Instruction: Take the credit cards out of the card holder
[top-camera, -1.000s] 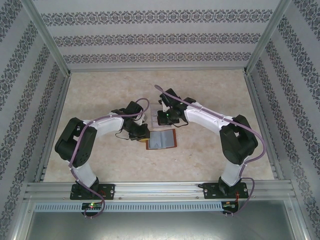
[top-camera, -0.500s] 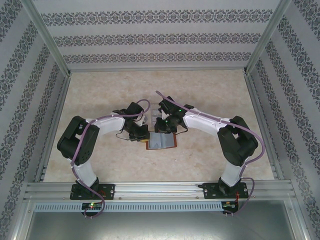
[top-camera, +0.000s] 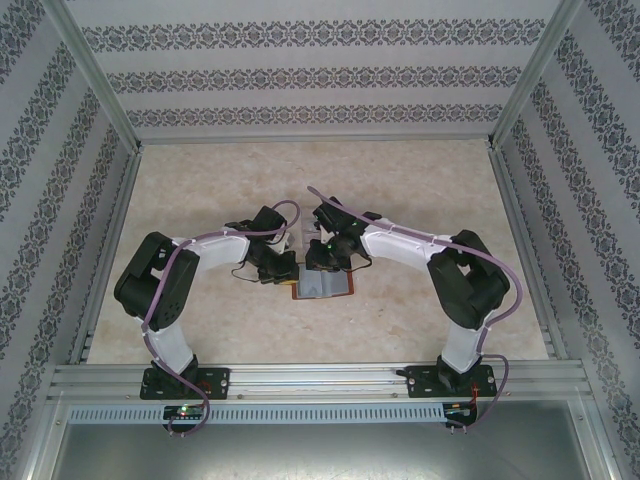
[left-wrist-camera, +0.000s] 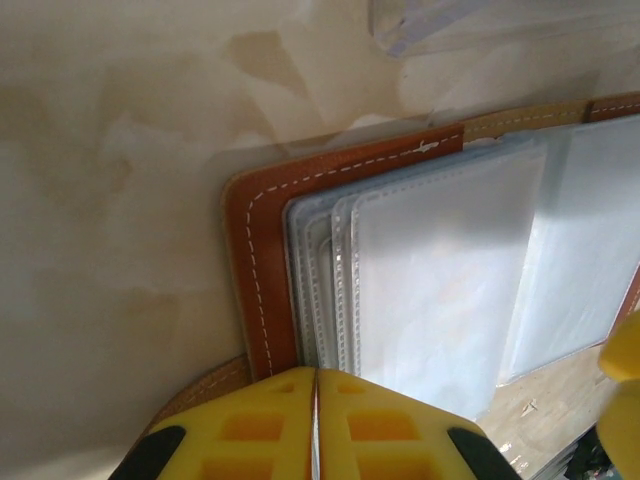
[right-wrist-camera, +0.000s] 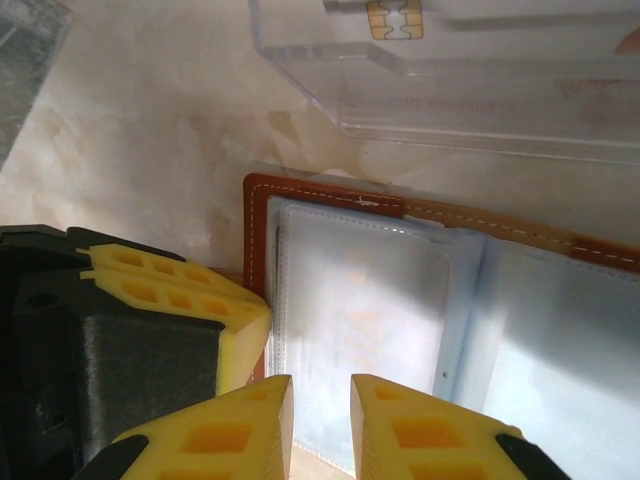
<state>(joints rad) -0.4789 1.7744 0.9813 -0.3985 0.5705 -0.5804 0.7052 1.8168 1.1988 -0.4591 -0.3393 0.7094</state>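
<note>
You'll find the card holder (top-camera: 323, 287) lying open and flat just on the near side of the clear stand (right-wrist-camera: 480, 100), inside facing up; whether the two touch is hard to tell. Its cover (left-wrist-camera: 260, 230) is reddish-brown leather with a line of white stitching along the rounded edge (right-wrist-camera: 262, 200). Its pale grey-blue plastic sleeves (left-wrist-camera: 430, 290) are spread to both sides of the spine, several of them stacked and slightly fanned on one side (right-wrist-camera: 360, 310). Inside the clear stand you can see part of one whitish credit card (right-wrist-camera: 393, 18), with its gold chip showing through the plastic.
</note>
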